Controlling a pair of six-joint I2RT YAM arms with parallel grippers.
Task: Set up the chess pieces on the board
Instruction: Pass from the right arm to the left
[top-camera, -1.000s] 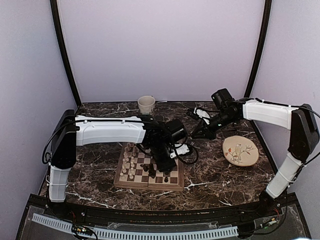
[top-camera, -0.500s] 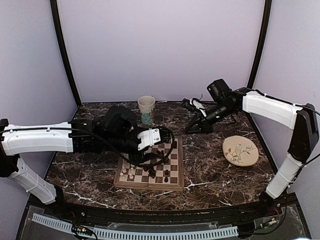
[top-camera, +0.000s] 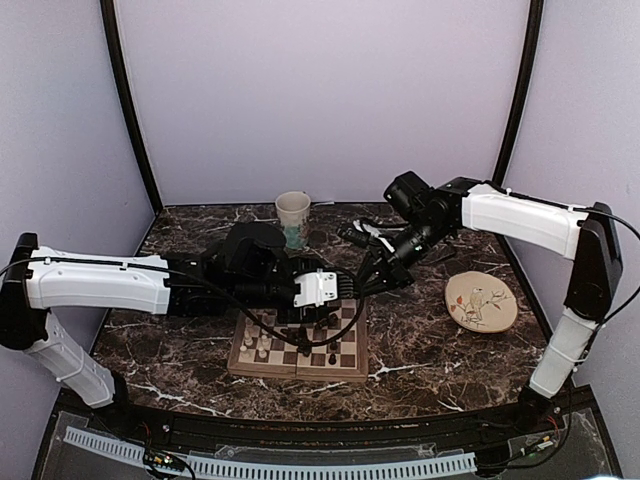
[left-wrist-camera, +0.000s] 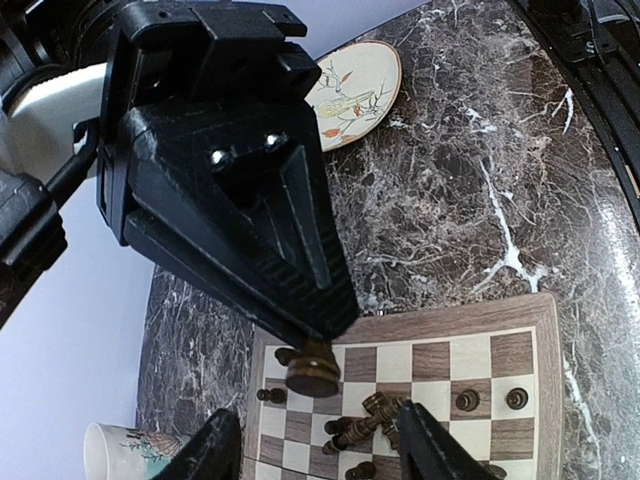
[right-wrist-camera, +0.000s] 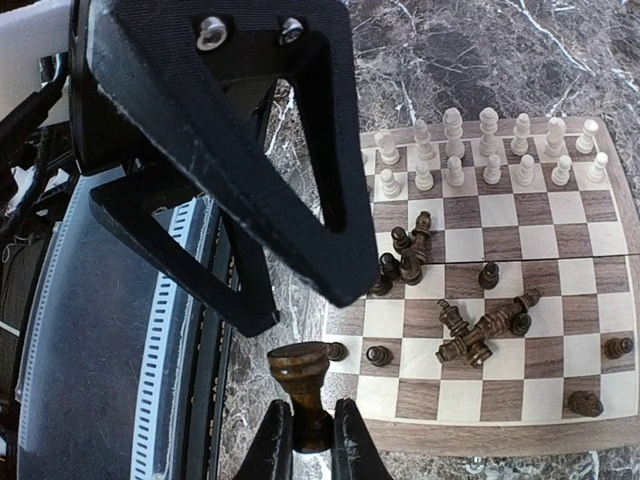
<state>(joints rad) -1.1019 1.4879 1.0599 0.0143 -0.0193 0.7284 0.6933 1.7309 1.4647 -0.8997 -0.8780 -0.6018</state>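
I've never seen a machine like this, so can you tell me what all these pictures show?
These are two robot arms bolted to a marble table. One picture looks down from above: the left arm reaches in from the left and the right arm from the right. The other two pictures come from little cameras on each wrist. On the table are a chessboard, a cup and a plate. The white pieces stand in two rows. Most dark pieces are scattered, and some have fallen over. The right gripper pinches one dark piece. The left gripper is open and holds nothing.
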